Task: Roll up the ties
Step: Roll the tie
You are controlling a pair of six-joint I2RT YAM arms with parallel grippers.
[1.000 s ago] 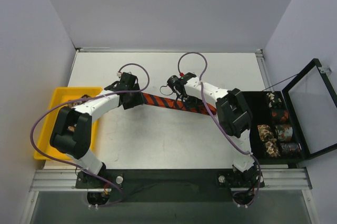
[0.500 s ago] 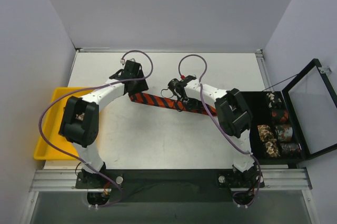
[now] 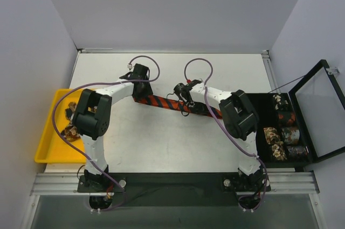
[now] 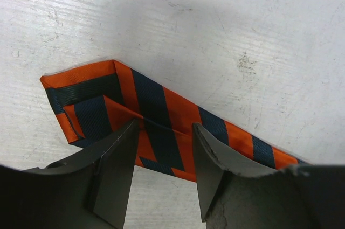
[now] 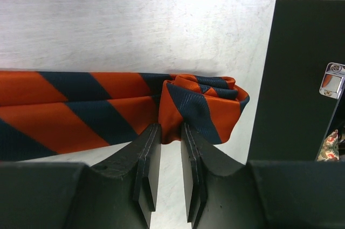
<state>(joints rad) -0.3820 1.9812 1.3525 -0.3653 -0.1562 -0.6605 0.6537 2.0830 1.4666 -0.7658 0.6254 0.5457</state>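
The left arm [image 3: 92, 115] swung its elbow in off the yellow tray [image 3: 46, 145], so the ties [image 3: 70, 122] piled there show now; left pincer [image 3: 139, 91] slid back-right.

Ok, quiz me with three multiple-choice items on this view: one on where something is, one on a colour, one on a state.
1. The striped tie lies: A on the floor; B on the white table; C over an arm.
2. Its stripes are: A green and white; B pink and grey; C orange and dark.
3. The lid of the black case is: A open; B shut; C missing.
Answers: B, the top view shows it flat there; C, both wrist views show those colours; A, it stands swung out to the right.
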